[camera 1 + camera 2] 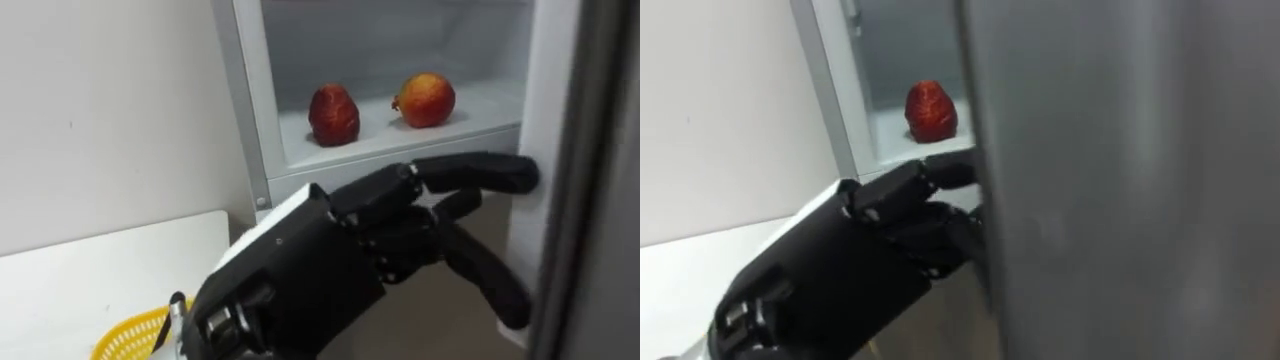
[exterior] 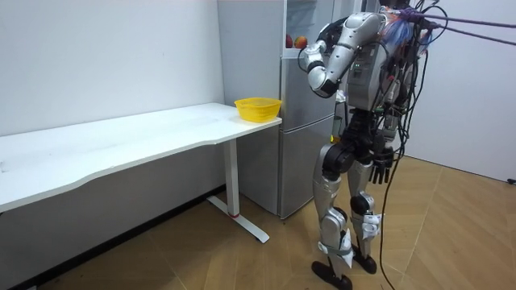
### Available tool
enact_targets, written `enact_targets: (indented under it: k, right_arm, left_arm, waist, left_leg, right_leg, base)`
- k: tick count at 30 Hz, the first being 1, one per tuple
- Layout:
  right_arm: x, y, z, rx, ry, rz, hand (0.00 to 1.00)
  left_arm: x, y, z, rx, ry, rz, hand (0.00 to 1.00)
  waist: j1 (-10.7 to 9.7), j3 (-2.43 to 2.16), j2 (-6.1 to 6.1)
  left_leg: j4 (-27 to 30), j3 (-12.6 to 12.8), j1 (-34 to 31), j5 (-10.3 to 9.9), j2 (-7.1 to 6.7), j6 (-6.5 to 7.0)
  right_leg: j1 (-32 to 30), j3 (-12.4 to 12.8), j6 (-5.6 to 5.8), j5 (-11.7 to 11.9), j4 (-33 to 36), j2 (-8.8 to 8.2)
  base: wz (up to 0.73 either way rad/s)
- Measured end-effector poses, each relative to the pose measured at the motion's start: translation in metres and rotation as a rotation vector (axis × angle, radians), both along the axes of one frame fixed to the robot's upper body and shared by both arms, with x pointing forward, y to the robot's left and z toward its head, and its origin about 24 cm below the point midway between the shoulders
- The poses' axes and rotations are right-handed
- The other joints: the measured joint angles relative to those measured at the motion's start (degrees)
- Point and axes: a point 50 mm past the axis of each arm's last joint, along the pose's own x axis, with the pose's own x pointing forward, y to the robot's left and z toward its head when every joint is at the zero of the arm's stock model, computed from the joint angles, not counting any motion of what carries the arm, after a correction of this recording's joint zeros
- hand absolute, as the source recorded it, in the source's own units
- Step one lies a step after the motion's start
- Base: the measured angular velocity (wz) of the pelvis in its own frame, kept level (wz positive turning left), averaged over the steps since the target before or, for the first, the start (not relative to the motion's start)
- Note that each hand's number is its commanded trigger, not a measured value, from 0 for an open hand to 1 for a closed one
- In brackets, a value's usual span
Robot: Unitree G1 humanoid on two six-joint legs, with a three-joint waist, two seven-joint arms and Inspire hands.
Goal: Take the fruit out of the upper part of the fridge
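Left eye view: the left hand (image 1: 330, 250) holds nothing, its fingers loosely straight with tips at the door (image 1: 590, 180) edge. A dark fruit (image 1: 333, 115) and an orange fruit (image 1: 426, 99) sit apart on the shelf (image 1: 480, 112).

Room view: the robot stands facing the fridge (image 2: 302, 137), and its right hand (image 2: 380, 171) hangs relaxed by its hip.

Right eye view: the door hides the fingertips.

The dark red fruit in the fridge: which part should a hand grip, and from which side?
Grip the dark red fruit around its broad middle, coming from the open front. It stands upright near the shelf edge, with a gap to the orange-red fruit on its right, so fingers likely fit.
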Motion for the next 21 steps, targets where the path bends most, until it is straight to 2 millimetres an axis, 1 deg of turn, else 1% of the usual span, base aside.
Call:
enact_targets:
  k: [2, 6, 9, 15, 17, 21]
  right_arm:
    - [0.001, 0.0, 0.0, -0.001, -0.004, 0.002, 0.0]
    - [0.001, 0.0, 0.0, -0.005, -0.009, 0.004, 0.0]
    - [0.002, 0.0, 0.0, -0.002, -0.014, 0.01, 0.0]
    - [0.002, 0.002, 0.0, 0.004, -0.02, 0.032, 0.0]
    - [0.004, 0.003, -0.001, 0.007, -0.023, 0.048, 0.0]
    - [0.004, 0.003, -0.001, 0.008, -0.024, 0.056, 0.0]
  left_arm:
    - [-0.002, -0.005, 0.0, -0.004, 0.001, -0.027, 0.0]
    - [-0.004, -0.011, 0.001, -0.002, -0.003, -0.056, 0.0]
    - [-0.005, -0.016, 0.001, -0.006, 0.0, -0.076, 0.0]
    - [-0.007, -0.023, 0.0, -0.012, 0.009, -0.09, 0.0]
    - [-0.007, -0.025, 0.0, -0.006, 0.003, -0.089, 0.0]
    - [-0.008, -0.03, 0.004, 0.002, -0.02, -0.101, 0.0]
  waist:
    - [-0.01, -0.05, -0.03]
    - [-0.31, -0.06, -0.04]
    - [-1.29, -0.13, -0.27]
    - [-2.23, -0.01, -0.63]
    - [-2.71, -0.09, -0.83]
    - [-2.81, -0.06, -0.9]
  left_leg:
    - [0.0, 0.31, -0.34, 0.0, 0.04, 0.0]
    - [0.02, 0.66, -0.42, 0.01, 0.08, 0.0]
    - [0.02, 0.8, -0.22, 0.01, 0.08, 0.0]
    - [-0.06, 1.1, 0.47, 0.01, 0.11, 0.0]
    - [-0.03, 1.04, 0.5, 0.01, 0.11, 0.0]
    - [-0.02, 0.97, 0.48, 0.01, 0.11, 0.0]
  right_leg:
    - [-0.76, 0.49, 0.0, 0.0, 0.03, 0.04]
    - [-1.18, 0.71, 0.0, 0.0, 0.07, 0.07]
    - [-1.02, 0.71, 0.0, 0.0, 0.04, 0.05]
    - [-0.31, 1.05, 0.0, 0.0, -0.92, 0.12]
    - [-0.25, 1.01, 0.01, 0.0, -0.9, 0.14]
    - [-0.22, 0.87, 0.03, 0.01, -0.92, 0.14]
  base:
    - [-0.07]
    - [-0.02]
    - [-0.01]
    - [-0.02]
    - [0.0]
    - [0.0]
